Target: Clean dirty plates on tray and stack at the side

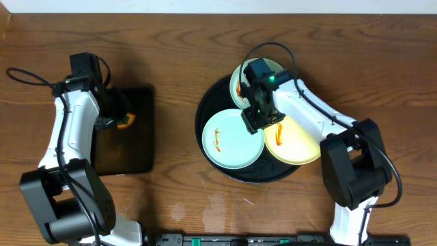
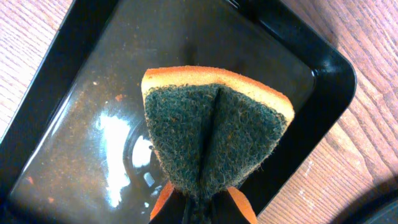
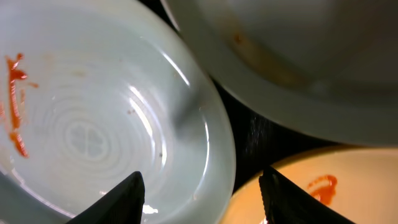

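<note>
The round black tray [image 1: 217, 97] holds three plates. A mint-blue plate [image 1: 229, 143] with an orange smear lies front left, and it also shows in the right wrist view [image 3: 93, 118]. A pale yellow plate [image 1: 300, 147] lies front right, and it shows in the right wrist view too [image 3: 348, 186]. A second mint plate [image 1: 240, 76] is at the back, partly hidden by the arm. My right gripper [image 1: 259, 121] is open, its fingers [image 3: 202, 199] straddling the first mint plate's right rim. My left gripper [image 1: 116, 119] is shut on an orange-backed green sponge [image 2: 214, 130].
A black rectangular tray [image 1: 130, 154] lies at the left under the sponge; it also shows in the left wrist view [image 2: 81, 124]. Bare wooden table [image 1: 171, 55] lies between the two trays and at the back.
</note>
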